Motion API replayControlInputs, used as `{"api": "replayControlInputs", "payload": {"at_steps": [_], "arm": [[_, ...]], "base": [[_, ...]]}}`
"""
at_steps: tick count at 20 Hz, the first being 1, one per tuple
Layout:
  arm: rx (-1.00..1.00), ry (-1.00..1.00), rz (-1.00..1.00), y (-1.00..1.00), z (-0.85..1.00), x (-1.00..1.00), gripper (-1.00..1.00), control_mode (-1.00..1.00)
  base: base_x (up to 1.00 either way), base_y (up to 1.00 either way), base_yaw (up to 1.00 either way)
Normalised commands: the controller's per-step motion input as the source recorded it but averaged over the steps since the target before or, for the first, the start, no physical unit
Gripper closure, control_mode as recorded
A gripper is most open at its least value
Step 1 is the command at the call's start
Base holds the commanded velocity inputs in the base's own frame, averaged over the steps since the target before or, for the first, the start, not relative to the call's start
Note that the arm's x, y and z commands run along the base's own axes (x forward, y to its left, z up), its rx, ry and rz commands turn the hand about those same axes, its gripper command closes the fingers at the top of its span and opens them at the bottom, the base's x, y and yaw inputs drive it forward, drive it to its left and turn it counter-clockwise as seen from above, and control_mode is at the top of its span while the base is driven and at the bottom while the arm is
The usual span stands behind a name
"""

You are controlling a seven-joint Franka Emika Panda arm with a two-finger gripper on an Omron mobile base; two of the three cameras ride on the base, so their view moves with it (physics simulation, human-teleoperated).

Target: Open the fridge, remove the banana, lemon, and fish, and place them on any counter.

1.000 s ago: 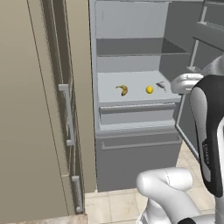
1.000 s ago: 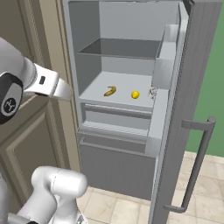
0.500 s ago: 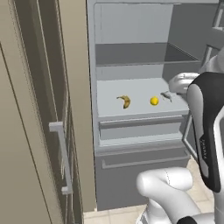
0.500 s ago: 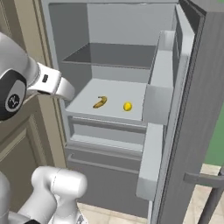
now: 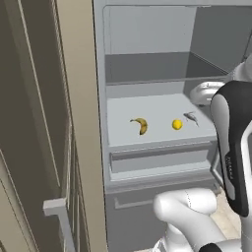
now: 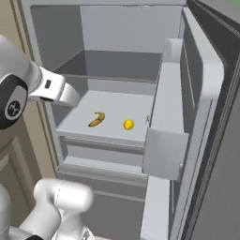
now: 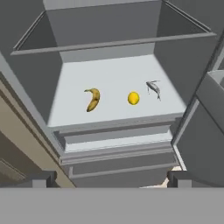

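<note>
With the fridge (image 5: 157, 162) open, jaws spread empty, reach in level, centring over the fish (image 7: 92, 99) first.

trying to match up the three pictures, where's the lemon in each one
Left base view: lemon right of centre on the fridge shelf, between banana and fish.
Right base view: lemon at centre, right of the banana.
Hand view: lemon just right of centre, banana at its left.
Shared landmark: the banana.
</note>
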Motion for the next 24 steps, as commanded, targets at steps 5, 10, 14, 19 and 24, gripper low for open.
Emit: {"api": "replayControlInputs", "payload": {"at_steps": [5, 10, 14, 19, 24], "arm": [[0.00, 0.00, 0.00, 0.00, 0.00, 0.00, -1.00, 1.00], [0.00, 0.00, 0.00, 0.00, 0.00, 0.00, -1.00, 1.00], [0.00, 0.00, 0.00, 0.00, 0.00, 0.00, -1.00, 1.00], [0.00, 0.02, 0.00, -0.07, -0.26, 0.03, -1.00, -1.00], [0.01, 0.04, 0.00, -0.16, -0.54, 0.32, -1.00, -1.00]], "base": [[0.79, -0.03, -0.09], [0.79, 0.00, -0.08], [0.19, -0.01, -0.01], [0.00, 0.00, 0.00], [0.00, 0.00, 0.00]]}}
